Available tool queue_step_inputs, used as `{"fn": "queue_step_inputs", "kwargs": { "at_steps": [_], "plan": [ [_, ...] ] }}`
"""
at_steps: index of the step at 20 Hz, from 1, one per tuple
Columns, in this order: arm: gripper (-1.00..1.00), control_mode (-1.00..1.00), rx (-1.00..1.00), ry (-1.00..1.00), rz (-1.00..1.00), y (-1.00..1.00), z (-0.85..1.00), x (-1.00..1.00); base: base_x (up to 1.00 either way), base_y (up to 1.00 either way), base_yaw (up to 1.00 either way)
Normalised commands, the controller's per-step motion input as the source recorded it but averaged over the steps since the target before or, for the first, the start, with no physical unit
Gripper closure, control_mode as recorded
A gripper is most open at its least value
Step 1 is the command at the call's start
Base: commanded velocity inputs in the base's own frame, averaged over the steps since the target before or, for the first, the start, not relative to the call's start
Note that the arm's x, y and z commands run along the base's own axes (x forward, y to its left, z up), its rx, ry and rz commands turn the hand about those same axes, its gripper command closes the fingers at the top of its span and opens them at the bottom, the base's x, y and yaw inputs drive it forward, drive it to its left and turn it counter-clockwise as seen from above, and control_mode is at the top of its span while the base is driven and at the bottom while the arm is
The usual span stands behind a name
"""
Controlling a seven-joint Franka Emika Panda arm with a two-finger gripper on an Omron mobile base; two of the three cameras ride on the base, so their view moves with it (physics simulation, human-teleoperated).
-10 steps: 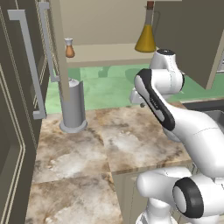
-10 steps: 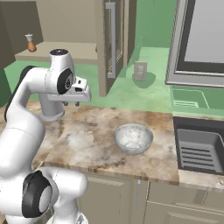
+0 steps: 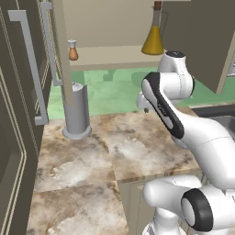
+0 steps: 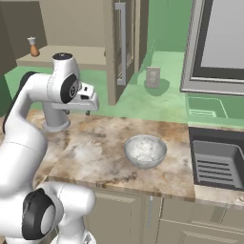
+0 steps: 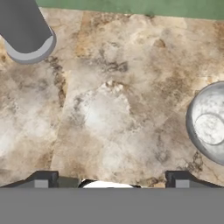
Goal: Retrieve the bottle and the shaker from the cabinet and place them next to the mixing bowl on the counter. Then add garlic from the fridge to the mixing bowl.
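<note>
The bottle point(image 3: 154, 39), with golden liquid and a cork, stands on the open cabinet's shelf point(image 3: 114, 57) at the right. At the shelf's left end is the small orange-brown shaker point(image 3: 72, 51), also seen far back in the right base view as the shaker point(image 4: 33, 47). The mixing bowl point(image 4: 145, 150) sits empty on the marbled counter point(image 4: 93, 159). My gripper point(image 4: 77, 113) hangs open above the counter, left of the bowl and well below the shelf. In the hand view my gripper point(image 5: 110, 179) looks down at the counter point(image 5: 118, 105), with the bowl point(image 5: 209, 124) at the right edge.
A tall grey cylinder point(image 3: 76, 112) stands on the counter under the shelf's left end. The dark fridge point(image 3: 18, 119) with bar handles closes off the left. An open taupe cabinet door point(image 3: 197, 41) juts out on the right. A window point(image 4: 219, 43) and a sink point(image 4: 217, 162) lie further right.
</note>
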Motion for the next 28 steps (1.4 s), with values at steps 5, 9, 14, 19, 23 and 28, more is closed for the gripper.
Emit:
{"fn": "queue_step_inputs", "kwargs": {
  "at_steps": [5,9,14,19,23,28],
  "plan": [
    [-1.00,-1.00,-0.01,-0.15,-0.14,0.00,0.42,-0.16,0.00,0.00,0.00],
    [-1.00,-1.00,-0.01,-0.09,-0.13,0.00,0.49,0.00,0.00,0.00,0.00],
    [-1.00,-1.00,0.00,-0.29,-0.09,0.00,0.57,-0.06,0.00,0.00,0.00],
    [-1.00,-1.00,-0.01,-0.26,-0.10,0.00,0.73,-0.14,0.00,0.00,0.00],
    [-1.00,-1.00,-0.07,-0.19,-0.24,0.00,0.56,0.00,0.00,0.00,0.00],
    [-1.00,-1.00,-0.13,-0.28,-0.24,0.01,0.41,0.00,0.00,0.00,0.00]
  ]
}}
